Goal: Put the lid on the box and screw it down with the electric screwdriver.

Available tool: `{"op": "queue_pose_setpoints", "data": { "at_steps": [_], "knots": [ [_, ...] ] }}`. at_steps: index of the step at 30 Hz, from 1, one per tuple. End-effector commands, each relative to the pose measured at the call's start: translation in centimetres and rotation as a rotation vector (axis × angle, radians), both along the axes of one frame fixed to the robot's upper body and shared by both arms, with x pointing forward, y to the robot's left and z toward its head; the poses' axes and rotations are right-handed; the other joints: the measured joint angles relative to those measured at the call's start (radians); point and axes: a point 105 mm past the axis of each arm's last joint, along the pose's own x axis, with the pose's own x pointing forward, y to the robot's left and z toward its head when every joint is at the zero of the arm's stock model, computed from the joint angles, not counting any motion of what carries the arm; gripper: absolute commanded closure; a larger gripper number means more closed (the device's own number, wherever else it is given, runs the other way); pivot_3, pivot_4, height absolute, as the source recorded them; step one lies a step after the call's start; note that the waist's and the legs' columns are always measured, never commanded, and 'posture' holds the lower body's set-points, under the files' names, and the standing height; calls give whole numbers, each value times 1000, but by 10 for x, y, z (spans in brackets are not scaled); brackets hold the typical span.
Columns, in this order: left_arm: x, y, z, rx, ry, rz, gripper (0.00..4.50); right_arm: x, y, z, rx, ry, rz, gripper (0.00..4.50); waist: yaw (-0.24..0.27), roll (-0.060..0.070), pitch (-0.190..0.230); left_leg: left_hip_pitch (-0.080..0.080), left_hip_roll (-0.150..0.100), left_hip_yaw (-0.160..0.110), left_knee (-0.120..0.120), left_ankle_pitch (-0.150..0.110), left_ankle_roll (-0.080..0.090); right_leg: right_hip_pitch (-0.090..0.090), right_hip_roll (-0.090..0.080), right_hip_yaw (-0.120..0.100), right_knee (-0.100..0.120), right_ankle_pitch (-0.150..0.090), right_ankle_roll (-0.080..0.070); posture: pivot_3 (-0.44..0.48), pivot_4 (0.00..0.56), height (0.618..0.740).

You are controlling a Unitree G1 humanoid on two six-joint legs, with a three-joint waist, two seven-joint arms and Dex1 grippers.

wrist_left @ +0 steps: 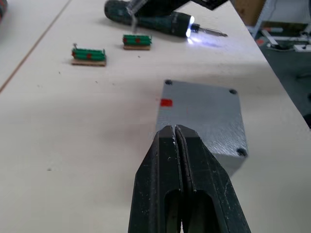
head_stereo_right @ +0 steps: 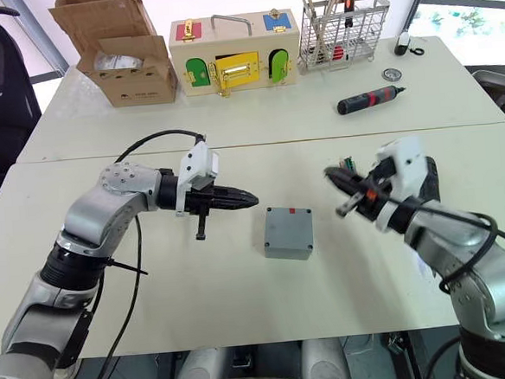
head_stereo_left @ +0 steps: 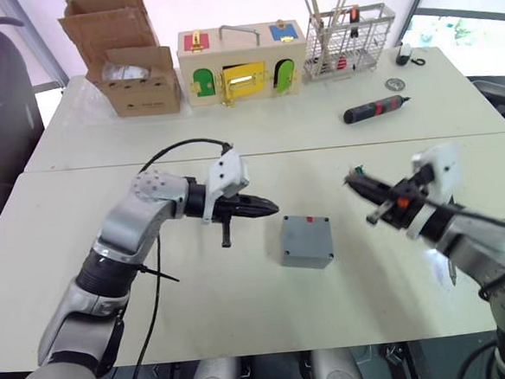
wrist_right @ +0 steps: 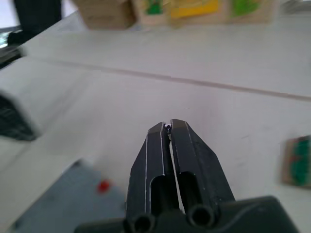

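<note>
Head views: grey box (head_stereo_left: 306,240) on the table between both arms, lid on, just right of the pinched-shut, empty left gripper (head_stereo_left: 267,208).

Left wrist: screwdriver (wrist_left: 160,22) beyond the box, lying crosswise.

Right wrist: right gripper (wrist_right: 168,127) closed, empty.

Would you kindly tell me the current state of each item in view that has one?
box: closed, standing upright.
lid: seated on the box.
electric screwdriver: lying down, tip light on.
left hand: shut.
right hand: shut.
cardboard box: flaps open.
</note>
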Motion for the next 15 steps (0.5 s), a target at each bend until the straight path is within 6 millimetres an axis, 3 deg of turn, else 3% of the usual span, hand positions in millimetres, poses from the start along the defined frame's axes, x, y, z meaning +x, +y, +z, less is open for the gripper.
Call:
{"op": "queue_pose_setpoints", "data": {
  "at_steps": [1,7,15],
  "knots": [
    [-3,-4,6,-12,-40,-34,4500,-12,17,-1,-26,3,95,4455,1,0,0,0,0,0,0,0,0,0,0,0,0,0,0,0,150,694],
    [-1,-9,7,-31,-49,-26,4500,-9,18,-6,-29,16,90,4455,0,-1,0,0,0,0,0,0,0,0,-1,1,0,0,0,0,150,694],
    [-2,-10,6,-39,-37,-22,4500,-6,3,-10,-47,30,37,4455,0,-1,0,0,0,0,0,0,0,0,-1,1,0,0,0,0,150,694]
  ]
}}
